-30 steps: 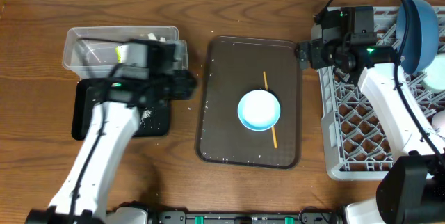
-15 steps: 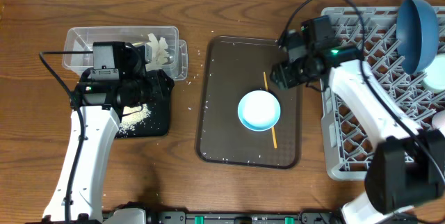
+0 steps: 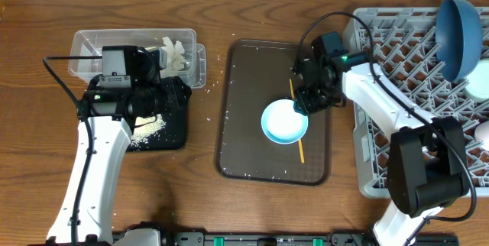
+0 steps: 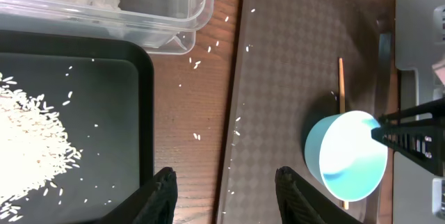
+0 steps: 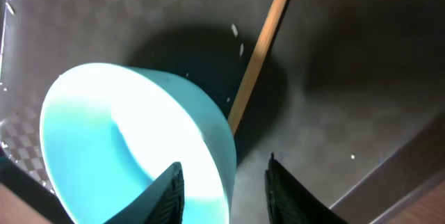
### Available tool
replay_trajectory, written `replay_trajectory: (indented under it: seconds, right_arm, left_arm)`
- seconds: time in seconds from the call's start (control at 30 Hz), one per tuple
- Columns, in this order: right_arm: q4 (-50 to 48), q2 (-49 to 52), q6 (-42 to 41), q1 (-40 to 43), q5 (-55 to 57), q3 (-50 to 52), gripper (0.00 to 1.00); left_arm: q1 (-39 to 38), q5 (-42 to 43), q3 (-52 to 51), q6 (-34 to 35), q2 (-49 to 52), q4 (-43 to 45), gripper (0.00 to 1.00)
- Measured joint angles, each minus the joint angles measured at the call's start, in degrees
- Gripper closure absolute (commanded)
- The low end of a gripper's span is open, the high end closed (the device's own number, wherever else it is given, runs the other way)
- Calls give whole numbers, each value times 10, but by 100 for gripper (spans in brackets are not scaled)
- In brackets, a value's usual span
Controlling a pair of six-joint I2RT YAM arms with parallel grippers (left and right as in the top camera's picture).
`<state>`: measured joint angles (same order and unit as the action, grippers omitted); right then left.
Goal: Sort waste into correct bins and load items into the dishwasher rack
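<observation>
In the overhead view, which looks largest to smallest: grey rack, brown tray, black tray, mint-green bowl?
1. Grey dishwasher rack, cut off at the edge
2. brown serving tray
3. black tray, partly under the left arm
4. mint-green bowl

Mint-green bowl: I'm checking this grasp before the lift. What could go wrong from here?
The right gripper has its jaws astride only the rim of the mint-green bowl; such a thin pinch may let it tilt or slip. The yellow-orange stick lies close beside the outer jaw and could get dragged along the brown tray.
</observation>
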<state>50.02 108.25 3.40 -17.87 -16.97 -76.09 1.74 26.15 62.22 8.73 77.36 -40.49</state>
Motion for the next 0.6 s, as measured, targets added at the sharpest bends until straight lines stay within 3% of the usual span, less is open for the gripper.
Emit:
replay_trajectory:
  seconds: [0.1, 0.27, 0.37, 0.6]
  right_arm:
    - [1, 0, 0, 0, 5, 1, 67]
    - [-1, 0, -3, 0, 14, 8, 84]
    - [0, 1, -5, -1, 16, 9, 85]
    - [1, 1, -7, -12, 18, 9, 99]
  left_arm:
    - [0, 0, 0, 0, 0, 0, 51]
    - [0, 0, 0, 0, 0, 0, 51]
    - [0, 0, 0, 0, 0, 0, 51]
    - [0, 0, 0, 0, 0, 0, 51]
